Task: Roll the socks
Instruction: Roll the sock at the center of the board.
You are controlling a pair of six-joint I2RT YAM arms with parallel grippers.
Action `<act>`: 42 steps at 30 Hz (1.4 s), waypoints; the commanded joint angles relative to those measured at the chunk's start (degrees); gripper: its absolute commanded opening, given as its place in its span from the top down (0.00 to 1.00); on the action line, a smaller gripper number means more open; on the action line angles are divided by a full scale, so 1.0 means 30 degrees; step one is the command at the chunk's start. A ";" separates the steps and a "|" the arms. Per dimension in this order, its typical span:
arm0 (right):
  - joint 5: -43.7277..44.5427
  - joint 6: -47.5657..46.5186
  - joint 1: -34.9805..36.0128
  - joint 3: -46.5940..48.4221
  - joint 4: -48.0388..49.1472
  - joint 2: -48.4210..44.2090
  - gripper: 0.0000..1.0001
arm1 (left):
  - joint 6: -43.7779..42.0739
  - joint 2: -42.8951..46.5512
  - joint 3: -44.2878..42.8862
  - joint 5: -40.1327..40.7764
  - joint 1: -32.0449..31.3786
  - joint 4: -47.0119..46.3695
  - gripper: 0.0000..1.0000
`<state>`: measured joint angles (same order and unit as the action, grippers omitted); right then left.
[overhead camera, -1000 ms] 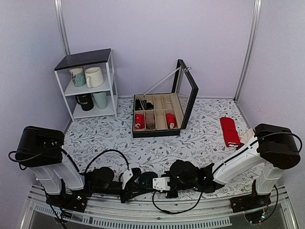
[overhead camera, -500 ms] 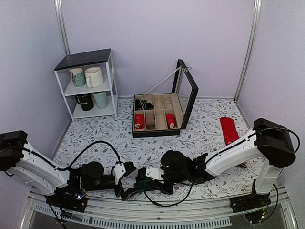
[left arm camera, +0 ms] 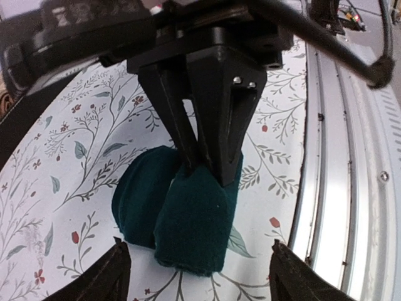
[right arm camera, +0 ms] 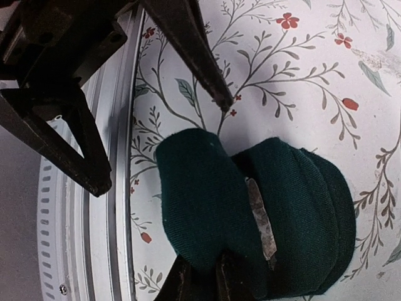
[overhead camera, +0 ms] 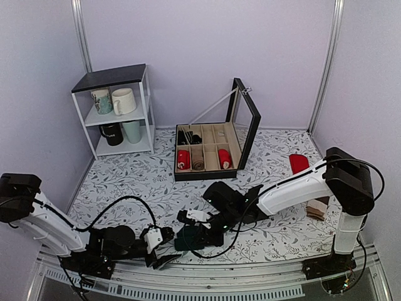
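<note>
The socks (left arm camera: 182,219) are a dark teal-green bundle, partly rolled, lying on the flowered table near its front edge; they also show as socks (overhead camera: 188,239) and socks (right arm camera: 207,200). My right gripper (right arm camera: 210,279) is shut on a folded flap of the socks, and from the left wrist it appears as the right gripper (left arm camera: 207,160) coming down onto the fabric. My left gripper (left arm camera: 200,279) stands open just short of the socks, its fingertips (left arm camera: 119,273) wide on either side and touching nothing. From above, the left gripper (overhead camera: 166,248) lies left of the bundle.
An open sock box (overhead camera: 241,141) with red and beige rolls stands mid-table. Red socks (overhead camera: 299,164) and a beige-brown pair (overhead camera: 319,207) lie at the right. A white shelf (overhead camera: 116,78) with mugs is back left. A metal rail (left arm camera: 351,188) runs close beside the socks.
My left gripper has opened, let go of the socks and drawn back toward the near left. My right gripper stays shut on them and has shifted left and slightly away from the rail.
</note>
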<state>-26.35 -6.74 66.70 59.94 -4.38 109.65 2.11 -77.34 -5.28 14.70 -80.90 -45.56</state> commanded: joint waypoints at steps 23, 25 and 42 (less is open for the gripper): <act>0.0353 0.0687 -0.0213 -0.0131 -0.6057 0.3026 0.88 | -0.1600 -0.4892 -0.1302 0.0000 -0.0279 -0.4024 1.00; 0.0191 0.0720 -0.0248 -0.0145 -0.5999 0.3017 0.88 | -0.1093 -0.5173 -0.1342 -0.0169 -0.0141 -0.3914 1.00; 0.1718 0.0687 -0.0220 -0.2546 0.1827 -0.0694 0.55 | 0.6034 -0.5048 -0.1177 -0.3909 0.1514 -0.0248 1.00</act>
<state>-29.91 -4.78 65.52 58.65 -1.39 109.27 14.57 -91.07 -8.23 9.89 -77.54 -55.02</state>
